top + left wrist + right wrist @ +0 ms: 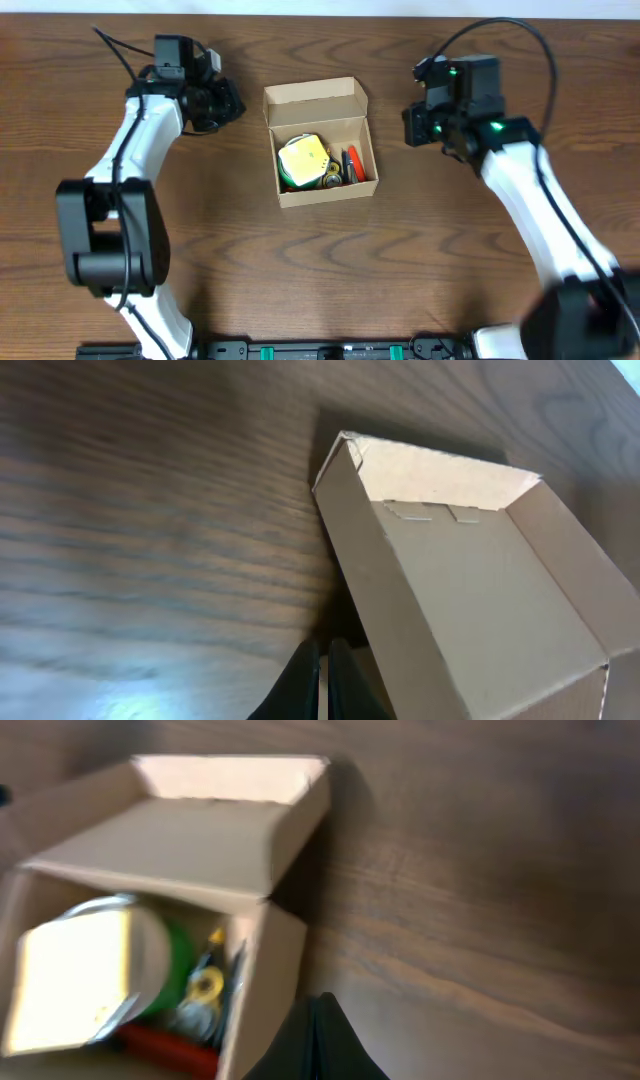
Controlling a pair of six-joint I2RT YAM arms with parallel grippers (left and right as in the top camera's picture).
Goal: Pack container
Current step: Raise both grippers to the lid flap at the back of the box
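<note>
The container, a tan cardboard box [328, 193], stands open at the table's middle, its flap lid [313, 97] tipped back. Inside lie a green and yellow tape roll [303, 160] and a red tool [355, 163] among small items. My left gripper [228, 103] is shut and empty, just left of the lid; in the left wrist view its fingers [323, 660] sit beside the lid's outer wall [380, 590]. My right gripper [412, 125] is shut and empty, right of the box; the right wrist view shows its fingers [315, 1010] beside the box wall [265, 975], with the roll [90, 970] inside.
The box stands on a dark wood table [320, 280]. Black cables trail from both arms at the back. A black rail [330, 350] runs along the front edge.
</note>
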